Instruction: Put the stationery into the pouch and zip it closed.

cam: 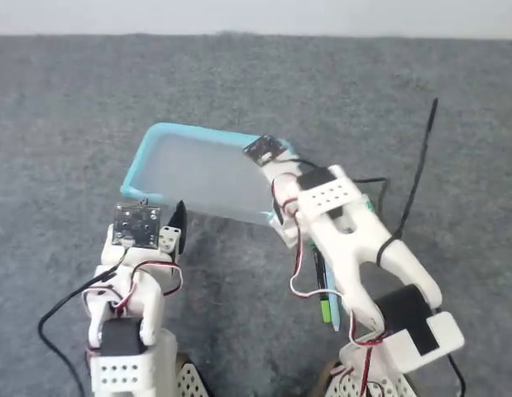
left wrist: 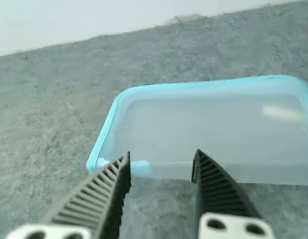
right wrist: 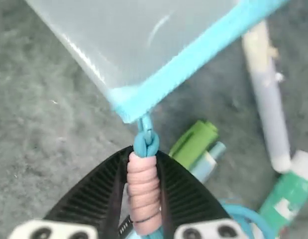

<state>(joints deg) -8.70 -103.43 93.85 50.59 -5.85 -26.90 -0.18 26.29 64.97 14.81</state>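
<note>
The grey mat covers the whole table, and the translucent pouch with its cyan edging lies flat on it, ahead of both arms. By this evidence the task is at an early stage. Most of the stationery lies outside the pouch, on the mat under the right arm. It includes a white pen, a green-and-white tube and a green marker just beside a pale blue item. A pale streak shows through the pouch wall in the left wrist view. Whether it is an item already inside or only a glint, I cannot tell.

The right gripper is at the pouch's near corner with its fingers pressed onto the pink zipper pull, which hangs from the cyan slider loop at the very end of the zip. The left gripper sits just short of the pouch's near edge with fingers spread and nothing between them, perhaps ready to pin that edge.

I cannot tell whether the mouth is open. What remains, as I judge it, is nearly everything: opening the pouch if needed, loading each item, then drawing the zip closed.
</note>
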